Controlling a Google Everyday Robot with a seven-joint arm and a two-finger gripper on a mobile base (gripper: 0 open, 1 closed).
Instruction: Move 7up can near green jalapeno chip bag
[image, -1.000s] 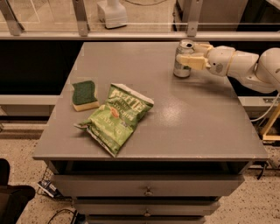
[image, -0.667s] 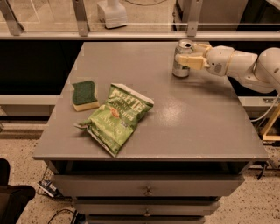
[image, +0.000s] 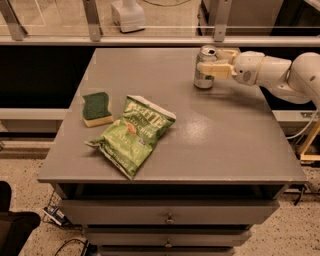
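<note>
While the white arm reaches in level from the right, the gripper pinches the upright 7up can on the table — well apart from the green jalapeno chip bag, behind and to its right.

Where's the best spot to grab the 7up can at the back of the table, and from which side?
Take the 7up can mid-body, across its round wall, coming in level from the view's right, where the end effector sits at it. It stands upright, so its straight sides suit a level grip.
</note>
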